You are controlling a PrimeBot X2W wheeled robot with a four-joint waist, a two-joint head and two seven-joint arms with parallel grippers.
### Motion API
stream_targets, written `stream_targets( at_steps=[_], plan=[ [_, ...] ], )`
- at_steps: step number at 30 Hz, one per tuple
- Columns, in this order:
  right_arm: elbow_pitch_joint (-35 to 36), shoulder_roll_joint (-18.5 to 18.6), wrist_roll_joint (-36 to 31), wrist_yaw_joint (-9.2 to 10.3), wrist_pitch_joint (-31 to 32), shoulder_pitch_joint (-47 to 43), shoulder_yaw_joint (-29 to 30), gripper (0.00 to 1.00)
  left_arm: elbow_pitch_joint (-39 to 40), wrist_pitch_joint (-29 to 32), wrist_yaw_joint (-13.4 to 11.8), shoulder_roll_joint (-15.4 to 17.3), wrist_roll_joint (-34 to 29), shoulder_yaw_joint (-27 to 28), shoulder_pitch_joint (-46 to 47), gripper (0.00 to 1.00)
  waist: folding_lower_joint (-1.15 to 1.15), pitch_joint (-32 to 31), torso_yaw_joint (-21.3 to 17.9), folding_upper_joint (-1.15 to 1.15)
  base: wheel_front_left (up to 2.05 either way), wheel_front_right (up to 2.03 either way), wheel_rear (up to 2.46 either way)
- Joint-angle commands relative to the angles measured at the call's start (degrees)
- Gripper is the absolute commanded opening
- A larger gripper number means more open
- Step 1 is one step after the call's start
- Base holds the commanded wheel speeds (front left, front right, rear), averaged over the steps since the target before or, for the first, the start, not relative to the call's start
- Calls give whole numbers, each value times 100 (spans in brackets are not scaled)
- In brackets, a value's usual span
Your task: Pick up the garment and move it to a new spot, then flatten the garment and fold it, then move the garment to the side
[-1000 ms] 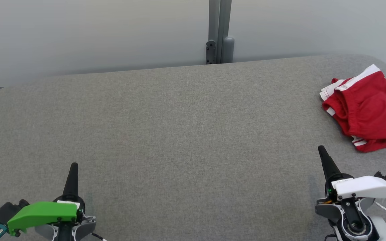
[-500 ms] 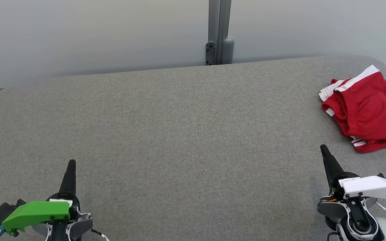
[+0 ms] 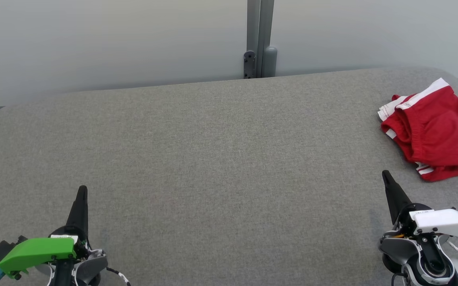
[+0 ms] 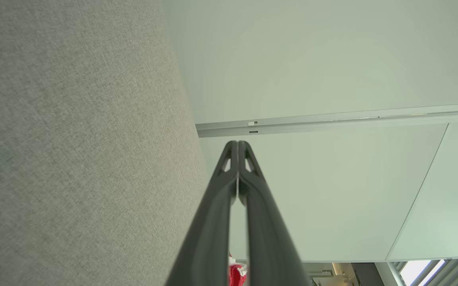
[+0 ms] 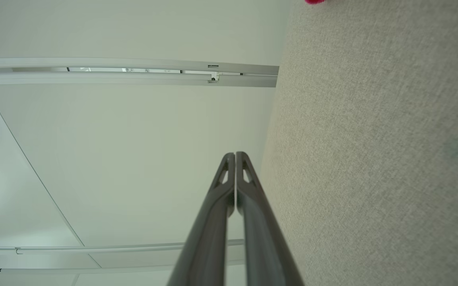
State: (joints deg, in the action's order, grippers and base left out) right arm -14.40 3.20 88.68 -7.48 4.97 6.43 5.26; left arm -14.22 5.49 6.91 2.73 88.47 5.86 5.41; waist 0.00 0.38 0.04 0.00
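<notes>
Garment (image 3: 439,131) lies doubled over at the right edge of the tabletop (image 3: 213,159), looking folded and set aside, little left to do. Left end effector (image 3: 82,190) and right end effector (image 3: 385,174) are pinched together, empty.

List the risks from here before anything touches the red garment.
1. The red fabric garment with white trim lies by the rounded right end of the grey cloth-covered table; a sideways push could slide it off.
2. It is bunched in layers, so a pinch may lift only the top layer.
3. The right gripper is nearest, but its fingers are shut; reaching in like that would likely shove the cloth, not grip it.
</notes>
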Motion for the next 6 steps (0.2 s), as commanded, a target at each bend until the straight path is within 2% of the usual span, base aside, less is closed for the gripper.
stream_targets(
  at_steps=[1,6],
  plan=[
    [45,23,126,-2,41,-43,33,0,25,40,36,27,97,41,106,0,0,-3,0,0,0,0,0],
    [52,20,302,-2,96,-49,65,0,24,93,66,28,292,71,109,0,0,-12,-2,0,0,0,0]
  ],
)
